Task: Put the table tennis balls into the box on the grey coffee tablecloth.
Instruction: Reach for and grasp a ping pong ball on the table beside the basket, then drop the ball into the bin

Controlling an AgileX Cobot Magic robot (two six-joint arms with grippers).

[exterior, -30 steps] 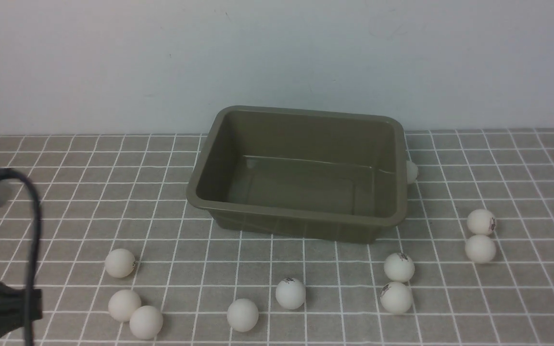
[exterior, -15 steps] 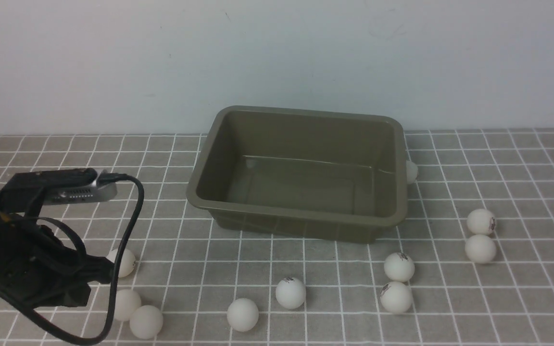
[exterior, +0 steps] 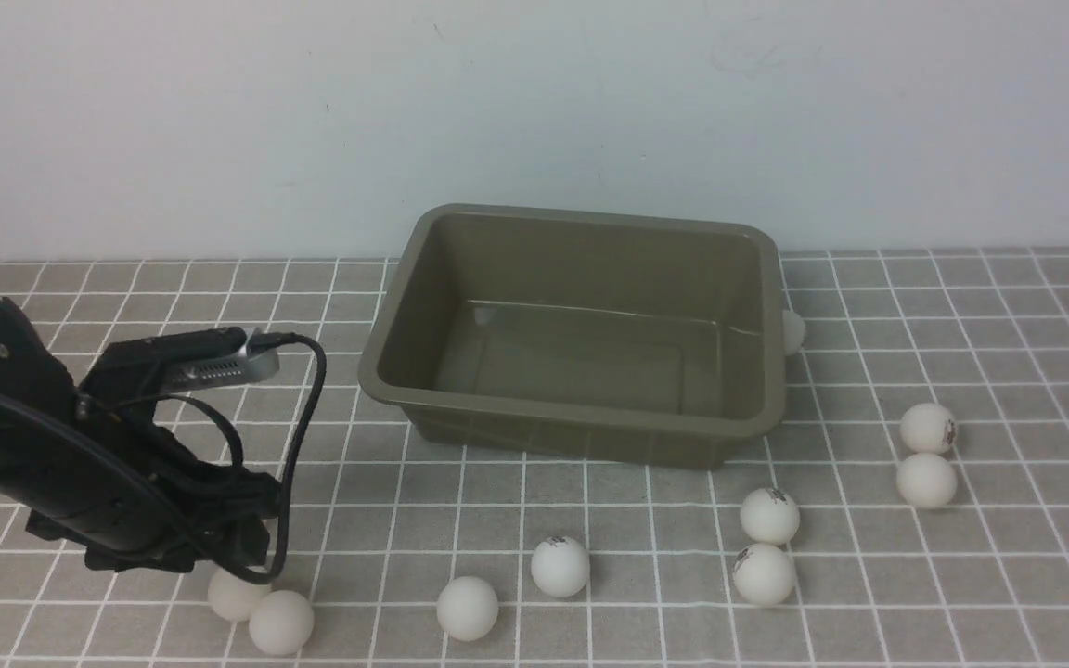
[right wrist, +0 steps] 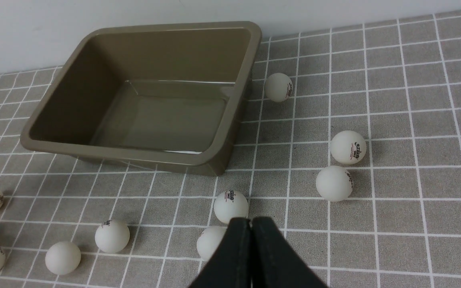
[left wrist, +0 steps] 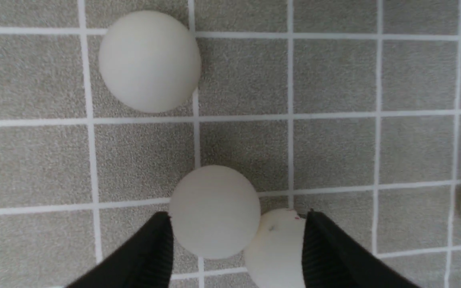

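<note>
Soft, even room light from above, fairly bright, no harsh glare. The table tennis balls (right wrist: pixel 347 147) throw short, faint shadows on the grey coffee tablecloth (right wrist: pixel 414 120). The box (exterior: pixel 581 422) has a mild sheen on its floor, inner walls darker. Close in, the balls between the left gripper (left wrist: pixel 237 218) jaws are crisp and the cloth weave is sharp, with a dim shadow patch just ahead of the jaws. The jaws read flat black, edges slightly soft. Right gripper (right wrist: pixel 251 220) jaws are equally underexposed. Front view is a touch soft overall.
</note>
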